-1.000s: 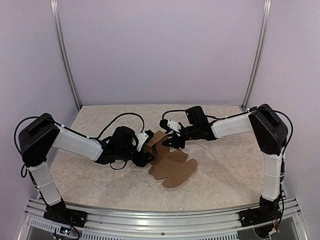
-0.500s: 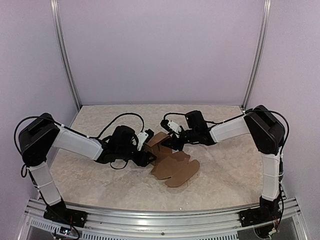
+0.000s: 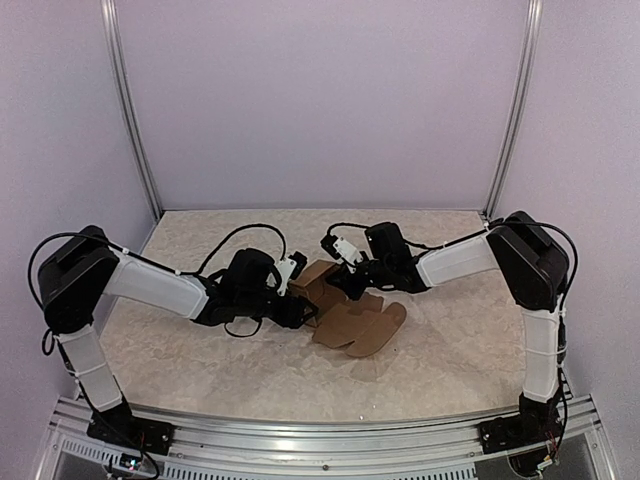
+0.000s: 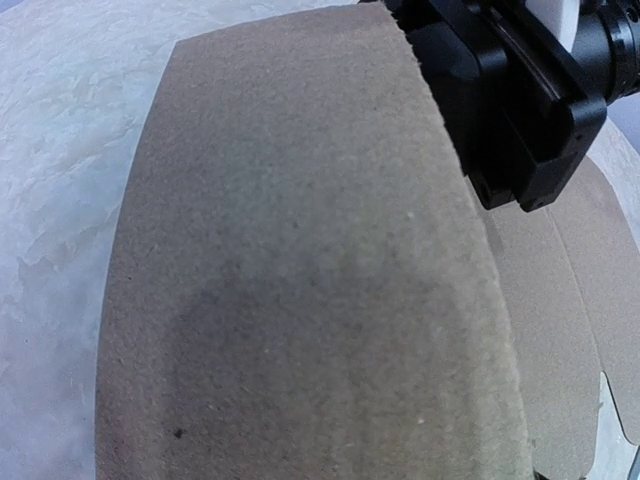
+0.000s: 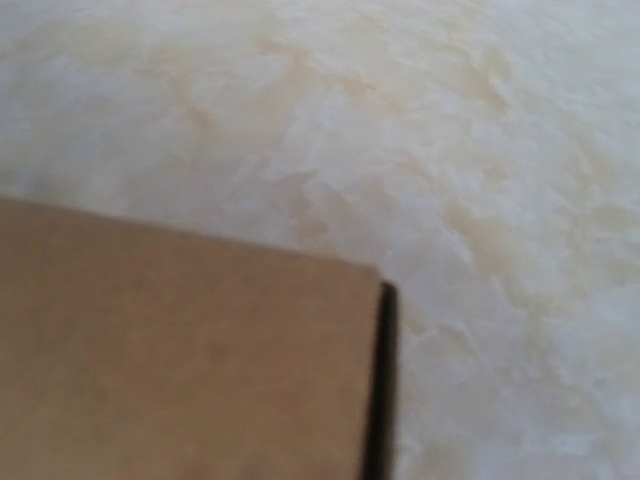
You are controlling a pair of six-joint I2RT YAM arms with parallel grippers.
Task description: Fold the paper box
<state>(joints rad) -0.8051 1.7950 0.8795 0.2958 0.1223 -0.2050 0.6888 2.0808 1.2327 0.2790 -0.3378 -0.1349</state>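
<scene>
The left gripper (image 3: 303,310) and right gripper (image 3: 346,287) crowd the box (image 3: 362,328) — grips I cannot tell — a loose pinch could let its flap (image 3: 318,273) spring back.

Brown paper box (image 4: 300,280) close up, right fingers (image 4: 520,120) top right, table (image 4: 60,150) left

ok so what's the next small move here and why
Probably tip the raised panel further upright with the right gripper, while the left gripper braces its other side. The paper box is only partly folded: one panel stands between the two grippers, and its rounded flaps spread out unfolded on the near side.
</scene>
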